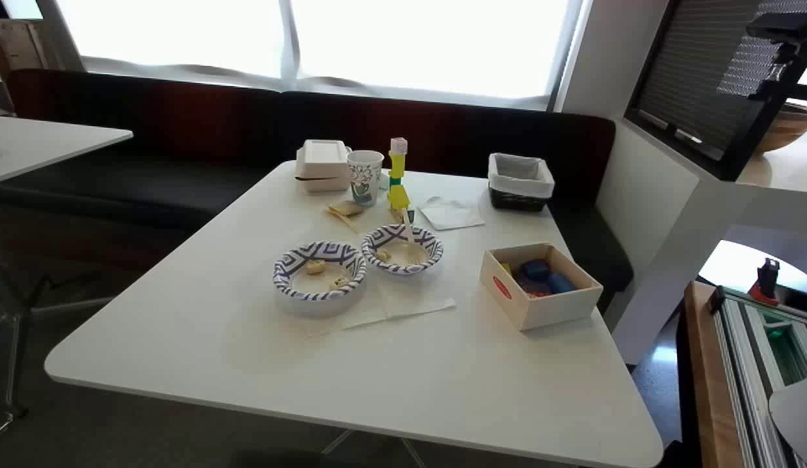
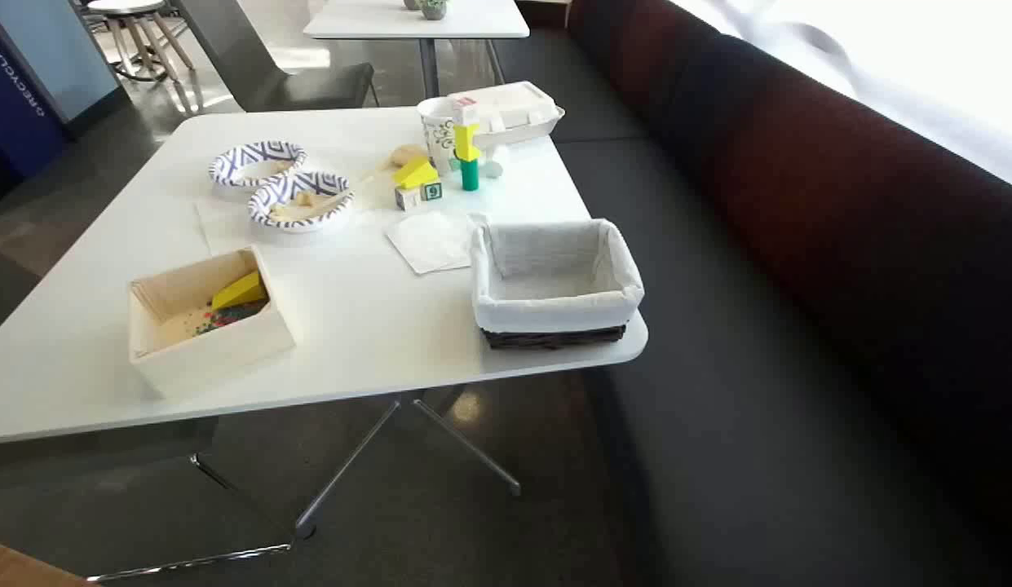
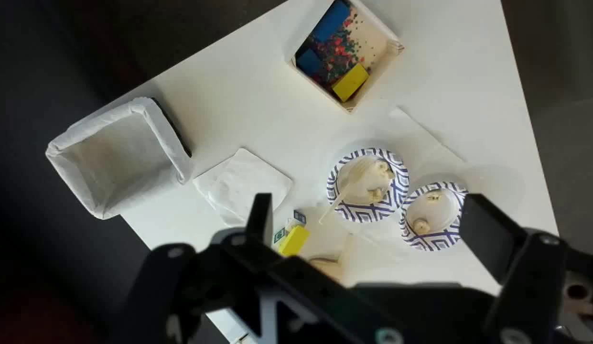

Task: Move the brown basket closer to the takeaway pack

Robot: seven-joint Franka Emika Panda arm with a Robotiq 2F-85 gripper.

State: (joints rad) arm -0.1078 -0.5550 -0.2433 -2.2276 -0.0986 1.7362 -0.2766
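Note:
The brown basket (image 1: pixel 518 199) is dark, woven and lined with white cloth. It stands at a table corner by the bench and also shows in an exterior view (image 2: pixel 554 337) and at left in the wrist view (image 3: pixel 157 129). It looks empty. The takeaway pack (image 1: pixel 323 160) is a closed white clamshell box at the table's other bench-side corner, also in an exterior view (image 2: pixel 514 112). In the wrist view I cannot make it out behind the gripper. My gripper (image 3: pixel 369 205) is open and empty, above the table. The basket lies outside its fingers, to the left. I cannot clearly see the gripper in the exterior views.
Between basket and pack are a napkin (image 2: pixel 432 241), a yellow-green block stack (image 2: pixel 469 159) and a paper cup (image 1: pixel 365 177). Two patterned bowls (image 1: pixel 319 270) (image 1: pixel 403 249) stand mid-table. A wooden box (image 1: pixel 540 286) holds blocks. The dark bench (image 2: pixel 766 326) borders the table.

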